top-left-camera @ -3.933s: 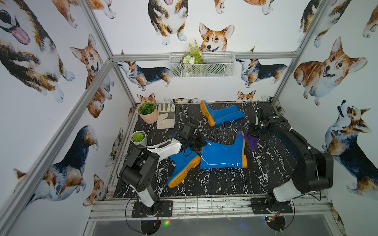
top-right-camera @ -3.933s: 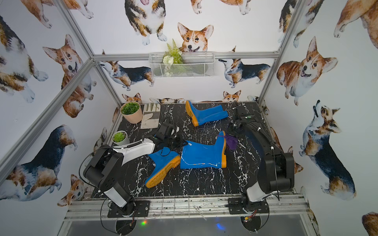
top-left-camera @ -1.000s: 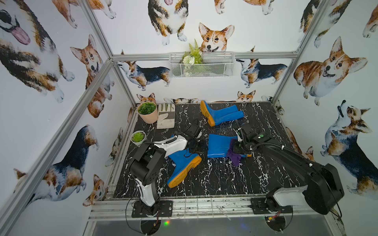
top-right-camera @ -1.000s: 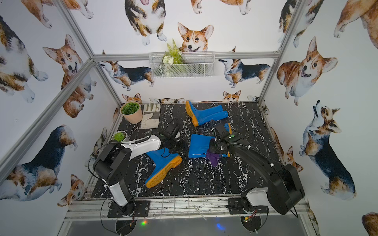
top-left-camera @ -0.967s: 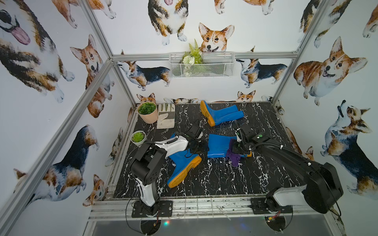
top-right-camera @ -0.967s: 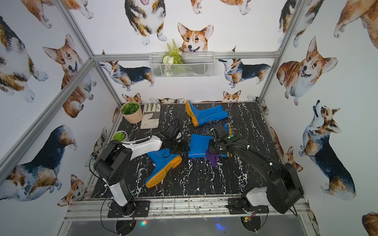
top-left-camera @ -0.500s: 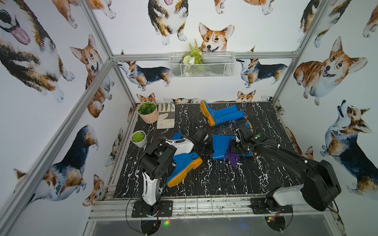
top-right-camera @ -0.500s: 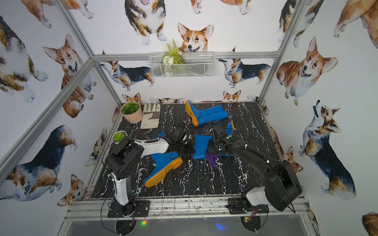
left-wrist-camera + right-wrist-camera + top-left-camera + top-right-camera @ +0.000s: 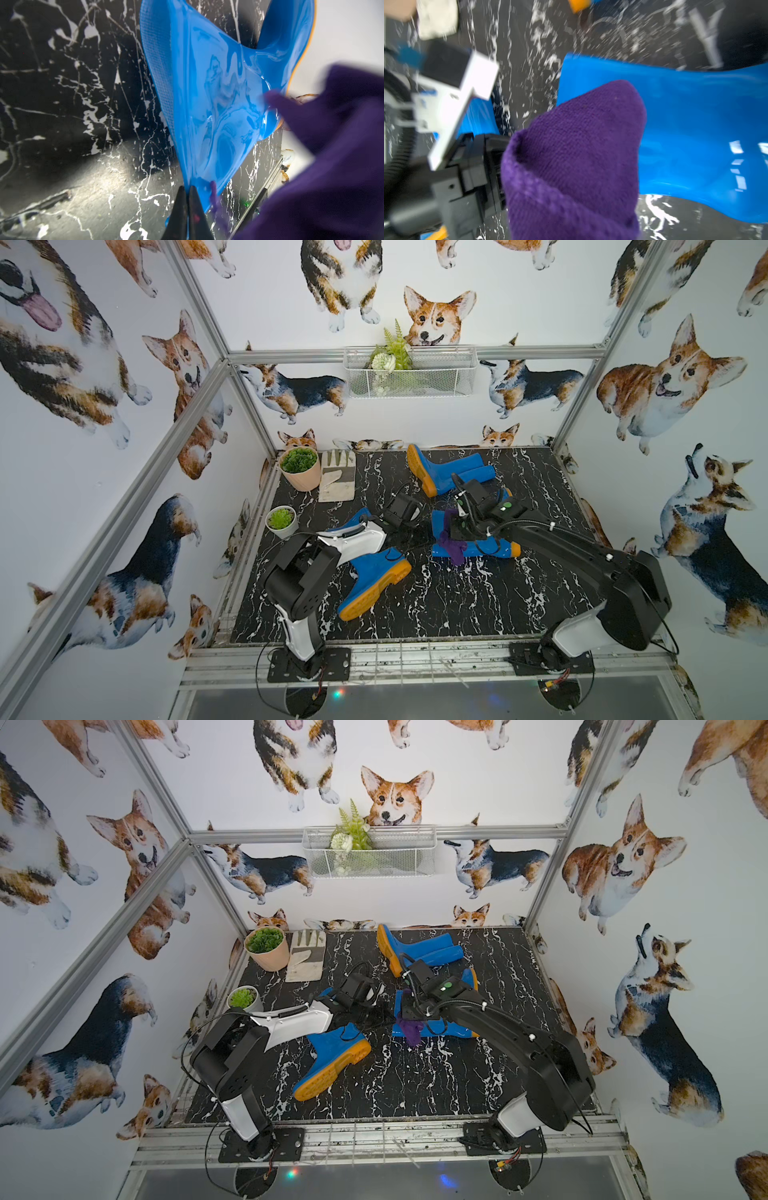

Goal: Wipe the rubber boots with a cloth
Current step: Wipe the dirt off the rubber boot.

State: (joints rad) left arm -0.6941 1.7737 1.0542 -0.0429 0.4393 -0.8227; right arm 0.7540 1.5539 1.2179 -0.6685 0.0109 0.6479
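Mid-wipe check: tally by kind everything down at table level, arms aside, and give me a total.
Boots: 3
Potted plants: 2
Glove: 1
Cloth: 1
Total: 7

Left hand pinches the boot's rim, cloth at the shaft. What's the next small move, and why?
Probably sweep the purple cloth with the right hand along the shaft toward the foot. The left hand pinches the blue rubber boot by its rim, and the cloth sits at that end.
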